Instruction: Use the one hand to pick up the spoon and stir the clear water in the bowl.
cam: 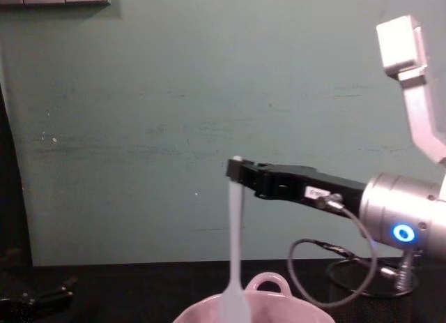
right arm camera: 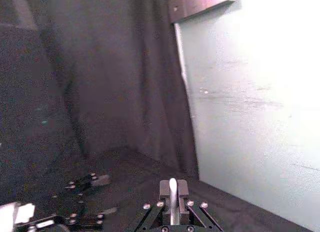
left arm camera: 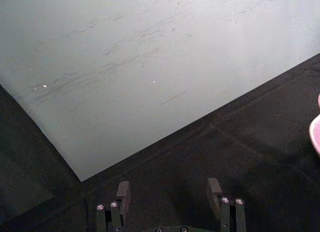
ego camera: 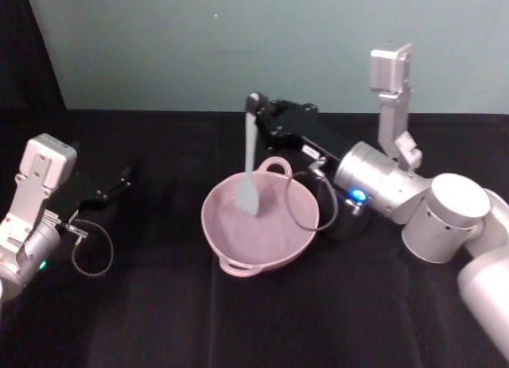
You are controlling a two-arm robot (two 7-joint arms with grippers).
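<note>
Right gripper (ego camera: 256,106): pinching slim white spoon (ego camera: 249,157) by its tip
Bowl (ego camera: 213,239): glossy pink, round, directly below
Left gripper (ego camera: 119,177): parked far left, fingers spread

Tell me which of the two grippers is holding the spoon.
The right gripper: shut on the handle top of the white spoon, which hangs down into the pink bowl. The left gripper sits open and empty, off to the left.
</note>
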